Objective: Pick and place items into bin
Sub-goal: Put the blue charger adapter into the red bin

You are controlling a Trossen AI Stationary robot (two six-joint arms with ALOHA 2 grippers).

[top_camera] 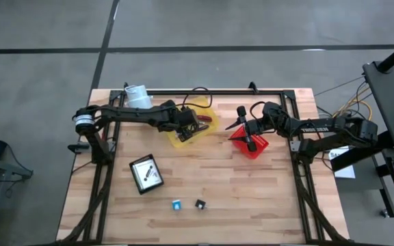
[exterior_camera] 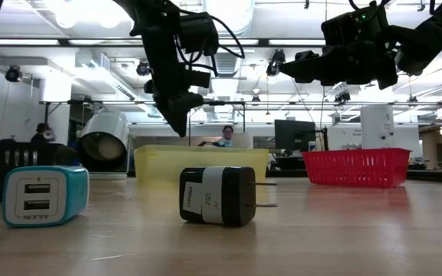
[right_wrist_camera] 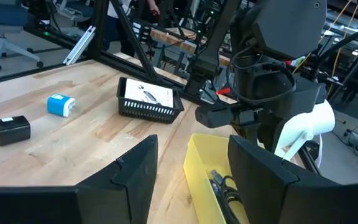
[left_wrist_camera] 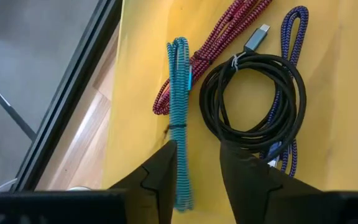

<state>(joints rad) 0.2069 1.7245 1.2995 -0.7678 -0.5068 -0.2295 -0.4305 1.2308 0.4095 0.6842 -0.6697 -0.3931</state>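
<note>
**Cables, in bin.** Four lie on the floor of the yellow bin (left_wrist_camera: pixel 142 62):
- Teal cable (left_wrist_camera: pixel 179 93), folded into a long straight bundle.
- Dark red cable (left_wrist_camera: pixel 222 34), beside the teal one and touching it near its upper loop.
- Black cable (left_wrist_camera: pixel 209 106), wound into a round coil.
- Blue cable (left_wrist_camera: pixel 294 25), partly under the black coil.

**Yellow bin** (top_camera: pixel 178 141). Stands at 12 o'clock from the middle of the table (top_camera: pixel 252 198), near the far edge.

**Left gripper** (left_wrist_camera: pixel 197 152). Hangs over the yellow bin, clear of its rim in the low view. Fingers are spread. The teal cable runs through the gap, close against one finger, with space left on the other side.

**Chargers, loose on table.**
- Blue charger (top_camera: pixel 176 204) at 7 o'clock.
- Black charger (top_camera: pixel 200 203) at 6 o'clock, lying on its side with prongs out.
- The two sit near each other, not touching, and well apart from the bin.

**Black mesh tray** (right_wrist_camera: pixel 148 107). At 8 o'clock, holding a white card (right_wrist_camera: pixel 148 93) with dark print.

**Red basket** (top_camera: pixel 255 152). At 2 o'clock.

**Right gripper** (right_wrist_camera: pixel 192 142). Above the red basket, fingers wide apart with nothing between them.

**White roll** (top_camera: pixel 139 96). At 11 o'clock, on the far left corner.
</note>
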